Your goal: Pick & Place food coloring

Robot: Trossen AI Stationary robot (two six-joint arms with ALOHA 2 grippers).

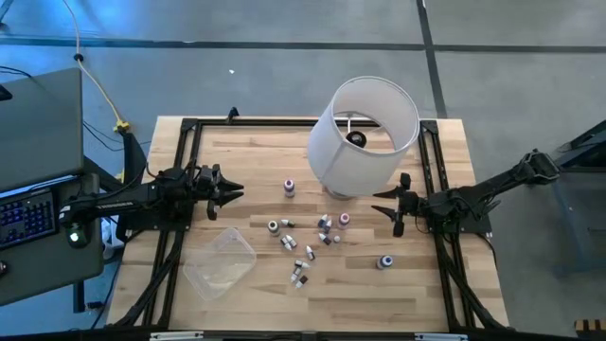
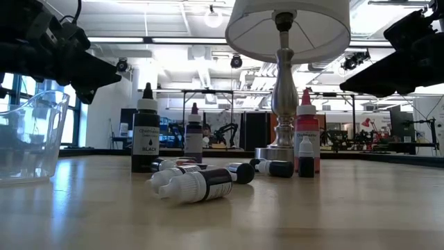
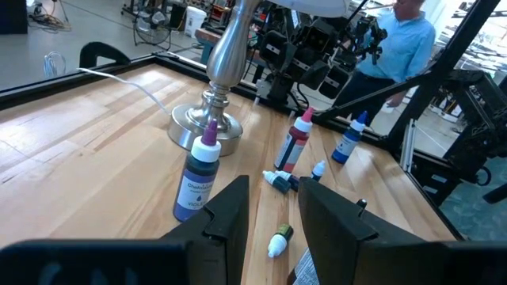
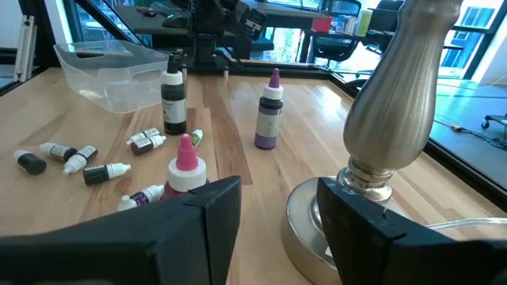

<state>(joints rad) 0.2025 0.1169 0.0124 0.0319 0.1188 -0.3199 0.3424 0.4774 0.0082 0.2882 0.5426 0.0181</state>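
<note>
Several small food coloring bottles (image 1: 303, 242) are scattered on the middle of the wooden table, some upright, some lying on their sides. A violet one (image 3: 198, 178) stands nearest my left gripper. A black one (image 4: 173, 103) and another view of the violet one (image 4: 269, 119) stand upright beyond my right gripper. A blue-capped bottle (image 1: 385, 261) stands apart toward the near right. My left gripper (image 1: 237, 192) hovers open at the table's left, pointing level toward the bottles. My right gripper (image 1: 379, 203) hovers open at the right, beside the lamp base. Neither holds anything.
A lamp with a big white shade (image 1: 365, 133) stands at the far middle, its metal base (image 4: 380, 158) close to my right gripper. A clear plastic tub (image 1: 222, 260) sits near left. A laptop (image 1: 38, 161) is off the left edge. A person (image 3: 404, 39) stands beyond the table.
</note>
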